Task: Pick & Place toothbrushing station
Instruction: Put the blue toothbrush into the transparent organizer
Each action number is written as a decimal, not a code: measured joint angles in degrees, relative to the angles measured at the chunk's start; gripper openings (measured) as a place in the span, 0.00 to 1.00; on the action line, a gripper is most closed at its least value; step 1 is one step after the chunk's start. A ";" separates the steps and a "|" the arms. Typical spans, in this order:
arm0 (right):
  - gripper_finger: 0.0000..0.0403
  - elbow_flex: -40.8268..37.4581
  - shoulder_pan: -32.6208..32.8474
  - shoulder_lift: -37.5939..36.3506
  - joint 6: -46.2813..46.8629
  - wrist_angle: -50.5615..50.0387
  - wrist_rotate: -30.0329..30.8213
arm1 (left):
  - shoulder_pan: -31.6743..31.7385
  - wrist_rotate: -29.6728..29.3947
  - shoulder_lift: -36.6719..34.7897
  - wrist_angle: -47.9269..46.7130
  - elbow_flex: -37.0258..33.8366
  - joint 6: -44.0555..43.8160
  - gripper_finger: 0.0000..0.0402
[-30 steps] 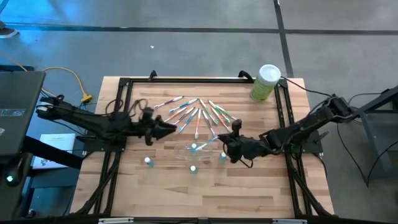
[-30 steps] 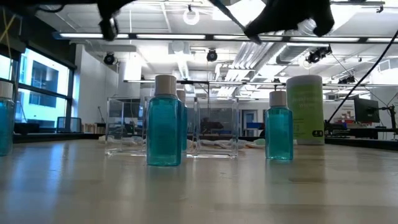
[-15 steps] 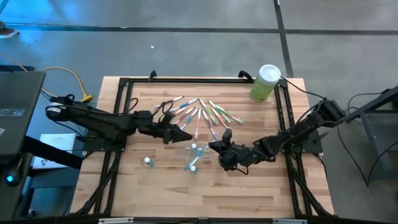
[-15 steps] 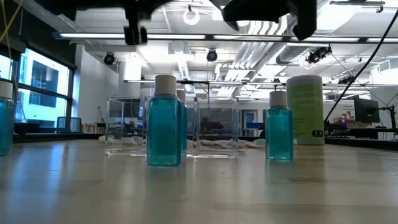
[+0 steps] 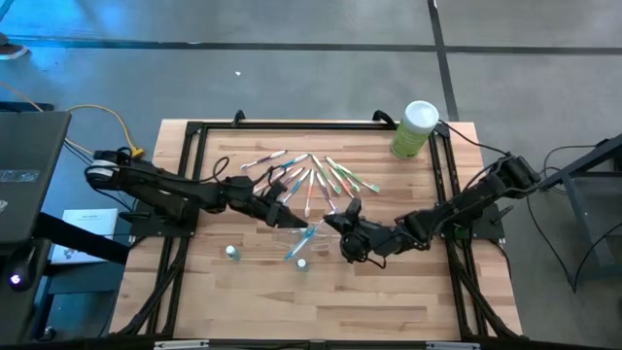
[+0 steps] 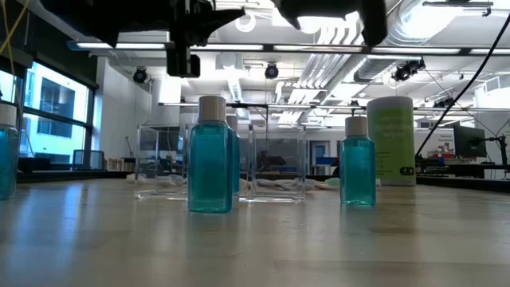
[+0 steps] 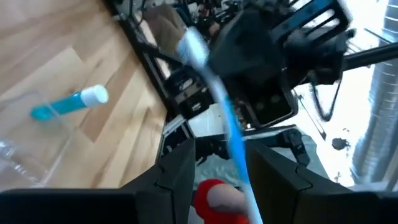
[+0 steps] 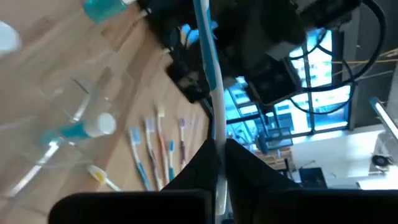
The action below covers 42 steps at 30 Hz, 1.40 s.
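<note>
Both arms meet over the middle of the table (image 5: 243, 301), just in front of the fan of toothbrushes (image 5: 311, 177) lying on the wood. The right end effector (image 5: 335, 222) has its fingers closed narrowly on the handle of a blue toothbrush (image 8: 207, 56), which stands out past them in the right wrist view. The left end effector (image 5: 296, 220) sits just beside it with its fingers partly open on either side of the same brush, not gripping it.

The clear holder (image 6: 275, 163) stands beneath them, with small blue bottles (image 6: 209, 155) around it; the green canister (image 5: 414, 129) is well apart at the far corner.

The brush looks light, thin and stiff, with a smooth plastic handle that could pivot or slip in a narrow grip. Holding it mid-handle, clear of the bristles, seems safest. The holder appears light and could slide or tip if nudged.
</note>
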 joint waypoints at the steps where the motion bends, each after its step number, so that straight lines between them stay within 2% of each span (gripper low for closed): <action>1: 0.02 0.00 -0.28 0.17 -0.74 0.21 -0.05 | 0.03 0.21 0.30 0.25 -0.01 -0.10 0.34; 10: 0.02 0.00 -3.29 4.07 -4.08 3.41 -0.06 | 0.89 0.12 1.23 1.33 -0.03 1.79 0.34; 21: 0.02 0.02 -3.83 4.24 -11.49 8.78 1.25 | 0.89 0.83 1.84 1.45 -0.01 2.48 0.34; 37: 0.02 0.02 -4.69 4.24 -11.53 7.37 0.14 | 2.48 2.00 3.74 2.24 0.01 4.30 0.34; 42: 0.03 0.01 -4.69 4.23 -11.62 7.19 -0.92 | 2.48 1.94 3.74 2.47 0.01 5.21 0.26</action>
